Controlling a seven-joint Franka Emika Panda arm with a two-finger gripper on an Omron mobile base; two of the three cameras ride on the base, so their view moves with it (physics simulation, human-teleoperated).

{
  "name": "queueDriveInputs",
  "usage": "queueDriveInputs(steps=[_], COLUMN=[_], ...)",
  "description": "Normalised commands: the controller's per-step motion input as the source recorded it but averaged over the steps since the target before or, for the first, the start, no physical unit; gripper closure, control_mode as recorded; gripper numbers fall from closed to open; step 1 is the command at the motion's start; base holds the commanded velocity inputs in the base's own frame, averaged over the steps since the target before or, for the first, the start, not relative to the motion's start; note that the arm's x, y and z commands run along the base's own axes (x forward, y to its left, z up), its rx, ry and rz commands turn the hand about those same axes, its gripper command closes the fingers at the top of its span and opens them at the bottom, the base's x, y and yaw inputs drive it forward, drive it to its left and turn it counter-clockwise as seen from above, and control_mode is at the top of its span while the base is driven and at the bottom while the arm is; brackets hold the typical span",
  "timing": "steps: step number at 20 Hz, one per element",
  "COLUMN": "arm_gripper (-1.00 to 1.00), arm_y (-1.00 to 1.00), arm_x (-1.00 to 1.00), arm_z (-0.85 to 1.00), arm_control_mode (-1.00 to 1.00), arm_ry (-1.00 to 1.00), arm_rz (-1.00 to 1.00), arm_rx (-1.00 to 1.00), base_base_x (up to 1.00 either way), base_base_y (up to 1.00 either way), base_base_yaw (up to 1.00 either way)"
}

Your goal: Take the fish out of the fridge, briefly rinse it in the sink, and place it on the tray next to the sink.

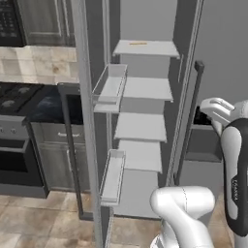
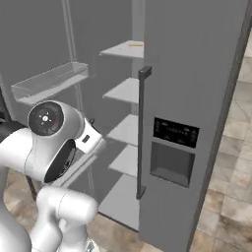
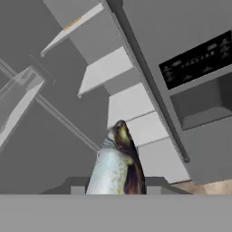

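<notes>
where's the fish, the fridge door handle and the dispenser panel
fish [image 3: 117, 165], hand view, on its silvery body between the fingers
fridge door handle [image 2: 141, 133], right base view, middle of the dark bar
dispenser panel [image 2: 175, 132], right base view, black control strip

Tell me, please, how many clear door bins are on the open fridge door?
2: an upper bin near mid-height and a lower bin nearer the floor. More may sit above the picture's edge.

A dark stove [image 1: 17, 99] with an oven [image 1: 14, 160] below stands at the left, under a tiled backsplash [image 1: 34, 63]. A microwave [image 1: 9, 22] and wood-grain upper cabinet [image 1: 46, 22] hang above. Beige tile floor [image 1: 38, 220] spreads beneath.
</notes>
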Motion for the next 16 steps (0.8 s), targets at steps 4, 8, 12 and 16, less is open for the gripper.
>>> queueDriveInputs(steps=[4, 8, 12, 16], arm_gripper=[1.0, 1.0, 1.0, 1.0], arm_y=[0.0, 0.0, 0.0, 0.0], arm_x=[0.0, 0.0, 0.0, 0.0], arm_z=[0.0, 0.0, 0.0, 0.0], arm_control_mode=[1.0, 1.0, 1.0, 1.0], arm_ry=[0.0, 0.0, 0.0, 0.0], arm_rz=[0.0, 0.0, 0.0, 0.0], arm_rx=[0.0, 0.0, 0.0, 0.0], base_base_x=[-1.0, -0.81, -0.54, -0.51], base_base_y=[-0.55, -0.28, -0.02, 0.0], base_base_yaw=[0.64, 0.73, 0.83, 0.81])
